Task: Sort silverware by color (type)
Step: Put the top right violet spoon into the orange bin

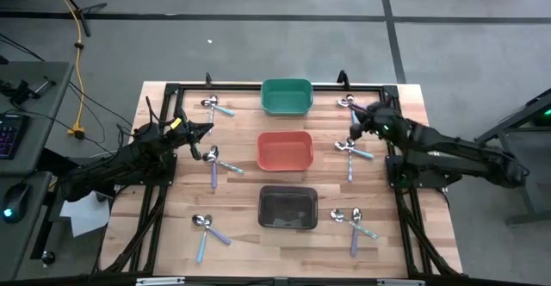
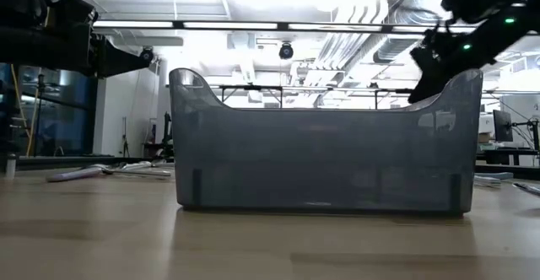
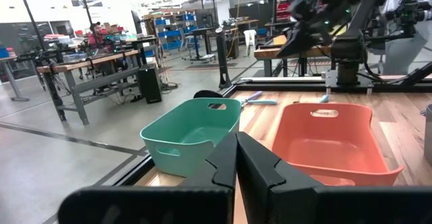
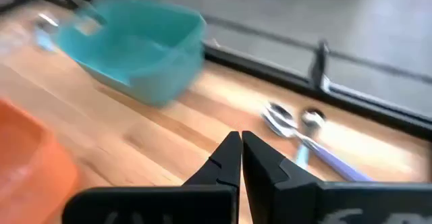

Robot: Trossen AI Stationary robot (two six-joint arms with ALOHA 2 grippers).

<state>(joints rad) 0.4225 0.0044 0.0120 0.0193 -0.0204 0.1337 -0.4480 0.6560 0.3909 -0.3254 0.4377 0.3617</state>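
Twelve spoons [image 1: 213,164]: shiny silver bowls, slim pastel handles.

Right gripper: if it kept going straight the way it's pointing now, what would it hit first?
Probably the pair of spoons lying crossed on the table just ahead of the shut right gripper; the green bin sits off to one side. Depth is uncertain.

Three bins [image 1: 286,151] stand in a row down the tabletop's [image 1: 237,234] middle; spoons [image 1: 212,161] lie in pairs on both sides.
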